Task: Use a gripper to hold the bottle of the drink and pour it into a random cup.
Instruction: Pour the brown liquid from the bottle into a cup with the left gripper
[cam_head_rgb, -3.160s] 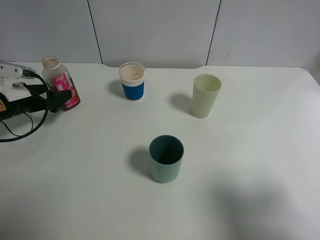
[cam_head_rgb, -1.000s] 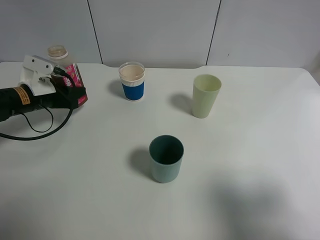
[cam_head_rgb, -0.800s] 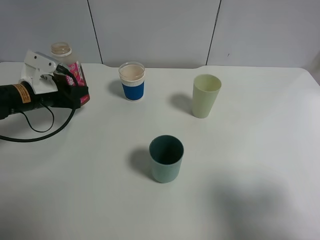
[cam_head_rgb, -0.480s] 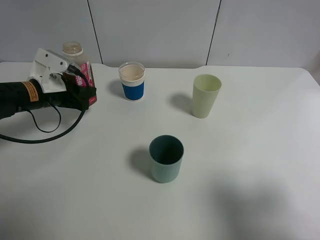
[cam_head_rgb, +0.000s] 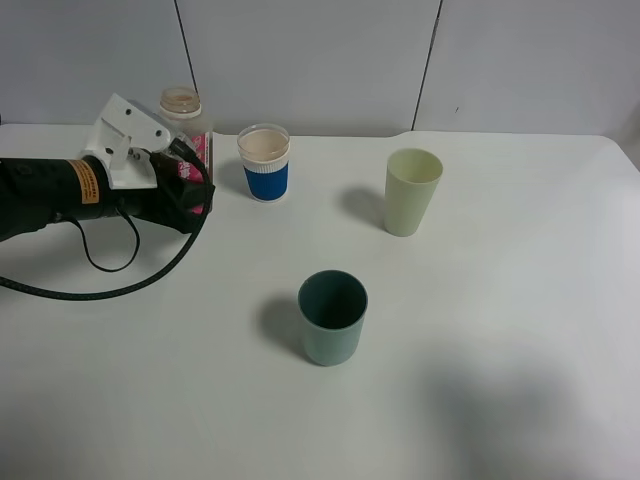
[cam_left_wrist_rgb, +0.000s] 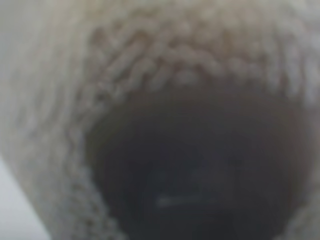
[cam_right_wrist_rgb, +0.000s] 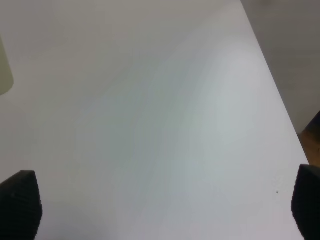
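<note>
— Over at the back left of the surface (cam_head_rgb: 500, 380), how does the left arm (cam_head_rgb: 40, 190) lie?
— Stretched nearly level from the left edge, wrapped in black, with a white mount (cam_head_rgb: 125, 140) on top. The left hand (cam_head_rgb: 192, 170) is clenched on the bottle (cam_head_rgb: 183, 112), which is upright in the grip with its mouth uncapped and its pink label (cam_head_rgb: 197, 150) showing, near the blue-sleeved cup (cam_head_rgb: 265, 165).
— And the other one?
— The right hand (cam_right_wrist_rgb: 162, 202) shows only in its wrist view: two dark fingertips (cam_right_wrist_rgb: 20, 202) well apart, released, with bare surface between them.
— Count things for me.
— One bottle. Three cups: the blue-sleeved cup, a pale green cup (cam_head_rgb: 412, 192) at the back right and a teal cup (cam_head_rgb: 332, 318) nearer the front. All are upright and well apart from each other. The left wrist view is a blur of the bottle's mouth, dark inside.
</note>
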